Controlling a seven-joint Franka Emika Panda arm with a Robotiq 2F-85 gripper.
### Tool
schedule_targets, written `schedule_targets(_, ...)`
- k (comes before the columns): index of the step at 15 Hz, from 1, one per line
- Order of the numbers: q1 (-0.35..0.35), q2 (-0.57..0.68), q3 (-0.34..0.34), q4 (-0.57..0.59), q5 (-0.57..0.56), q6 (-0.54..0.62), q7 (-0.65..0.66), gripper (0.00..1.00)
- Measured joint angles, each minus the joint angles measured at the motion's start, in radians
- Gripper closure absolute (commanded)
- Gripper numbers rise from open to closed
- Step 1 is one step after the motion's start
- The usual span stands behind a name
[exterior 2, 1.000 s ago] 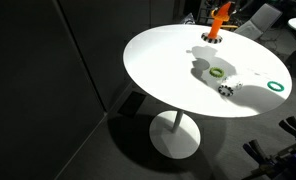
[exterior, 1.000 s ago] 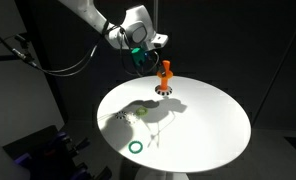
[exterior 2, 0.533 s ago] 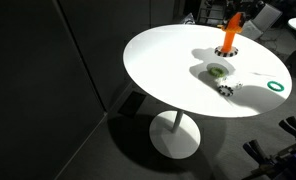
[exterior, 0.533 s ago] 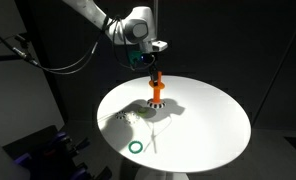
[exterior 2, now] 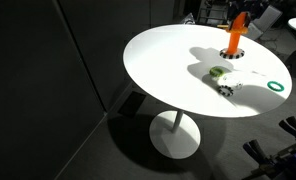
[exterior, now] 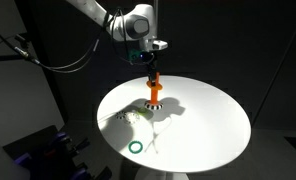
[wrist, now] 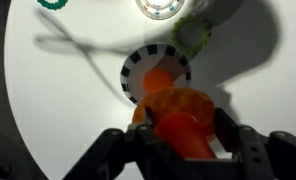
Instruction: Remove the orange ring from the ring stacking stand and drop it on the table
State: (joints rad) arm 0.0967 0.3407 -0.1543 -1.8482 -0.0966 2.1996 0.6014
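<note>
The end effector is clenching the orange top of the ring stacking stand, its dark fingers pressing in from both sides in the wrist view. In that view the camera is looking almost straight down the post, and the shaft is showing from the fingers down to the black-and-white checkered base. The orange ring is appearing as a ribbed orange band sitting around the post just under the fingers. It is matching the post's colour closely, but in one exterior view it is showing as a wider collar on the post. The stand is standing upright over the white desk, toward the far side. Whether its base is touching the top or hanging just above it is hard to tell. In an exterior view the stand is showing near the upper edge, and the end effector above it is merging into the dark background. A yellow-green ring is lying near the base, a black-and-white dashed ring just beside that, and a green ring well apart near the desk's rim. The wrist view is cropping the green ring at its top edge.
</note>
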Motion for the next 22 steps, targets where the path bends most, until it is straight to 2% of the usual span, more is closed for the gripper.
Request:
schedule_targets(5,0.0,0.0,0.0,0.002,0.0,0.001,0.0,0.64)
schedule_targets(6,0.0,0.0,0.0,0.002,0.0,0.001,0.0,0.14)
schedule_targets(7,0.0,0.0,0.0,0.002,0.0,0.001,0.0,0.62)
schedule_targets(9,-0.001,0.0,0.0,0.003,-0.003,0.007,0.0,0.59)
schedule_targets(11,-0.001,0.0,0.0,0.004,-0.01,0.011,0.0,0.67)
schedule_targets(14,-0.002,0.0,0.0,0.006,-0.013,0.011,0.0,0.72)
schedule_targets(22,-0.004,-0.012,0.0,0.018,-0.013,0.011,0.0,0.77)
